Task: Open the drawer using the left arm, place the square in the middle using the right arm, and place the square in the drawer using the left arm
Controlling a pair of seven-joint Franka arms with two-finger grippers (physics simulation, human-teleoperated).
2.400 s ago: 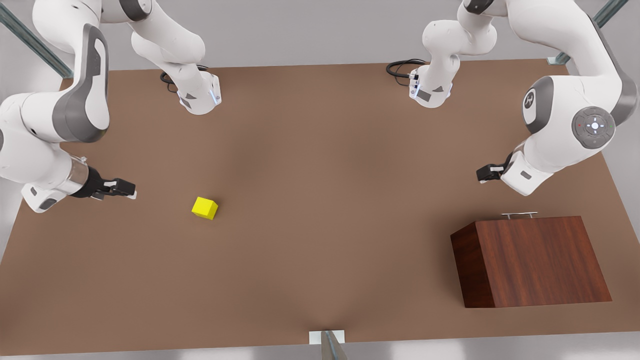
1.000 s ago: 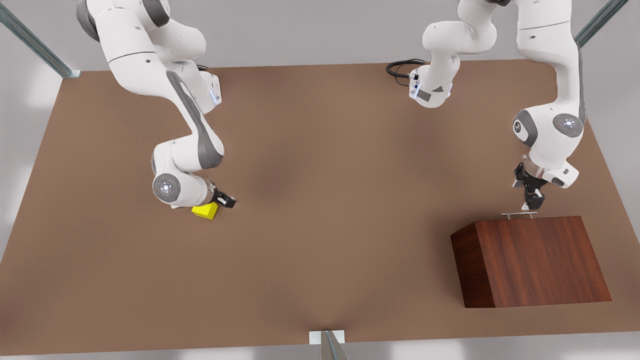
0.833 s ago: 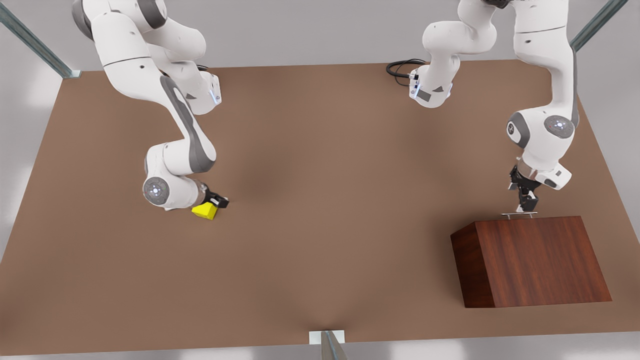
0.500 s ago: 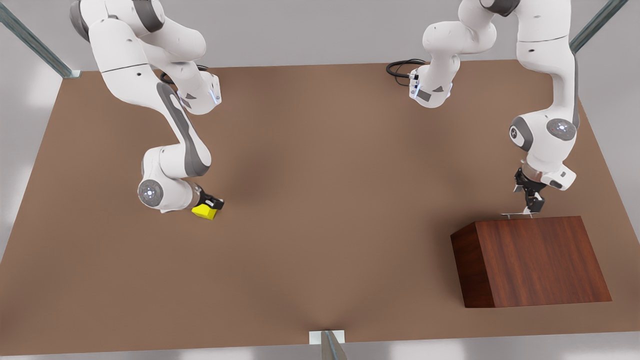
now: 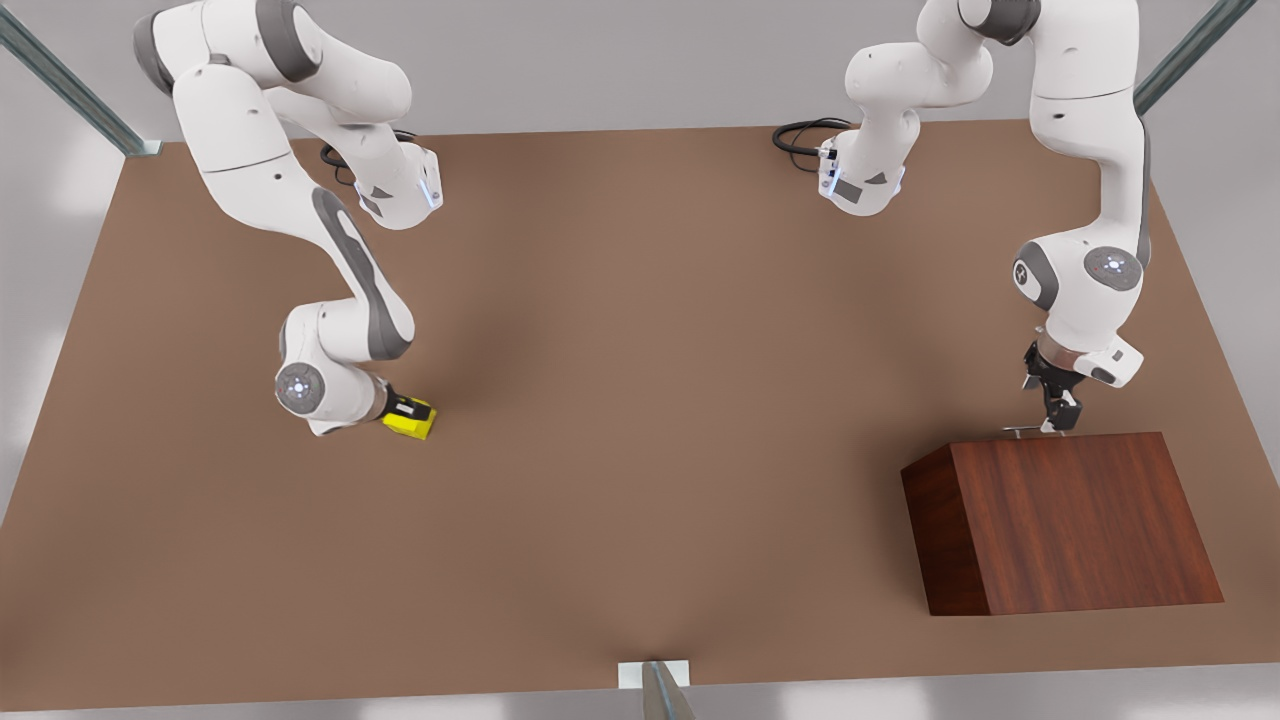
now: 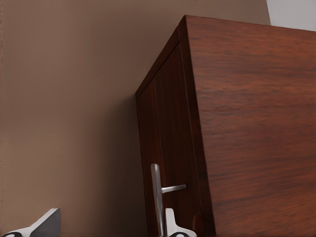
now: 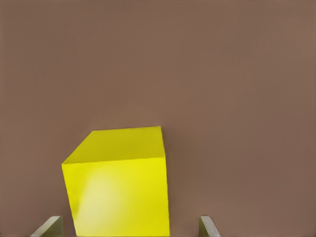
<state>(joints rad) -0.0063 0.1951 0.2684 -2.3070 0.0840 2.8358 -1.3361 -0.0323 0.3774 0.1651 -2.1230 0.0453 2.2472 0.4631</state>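
Wood-grain box (image 5: 1075,520), nearest item in the front view, on the bench (image 5: 640,480) at that view's right; its drawer (image 6: 170,148) reads as shut, front flush with the box in my left wrist view. No gap has opened across the last few frames.

Silver bar handle (image 5: 1037,431), on the box's far side. My left tool (image 5: 1055,418) has come down to it from well above and now sits right at the bar. In the left wrist view the fingertips (image 6: 174,224) are spread, one beside the bar and the other well off to the side, so it is released, not yet clamped. My judgement: closing on the bar comes next, then the pull.

Yellow cube (image 5: 411,424), on the bench toward the front view's left, resting where it began. My right tool (image 5: 404,409) has swung in and lowered onto it. The right wrist view shows a fingertip (image 7: 49,227) on either side with gaps to the cube's faces: released, straddling, no grasp yet.

Meaning for the task: both arms have finished approaching; neither the opening nor the transfer to the middle has begun.
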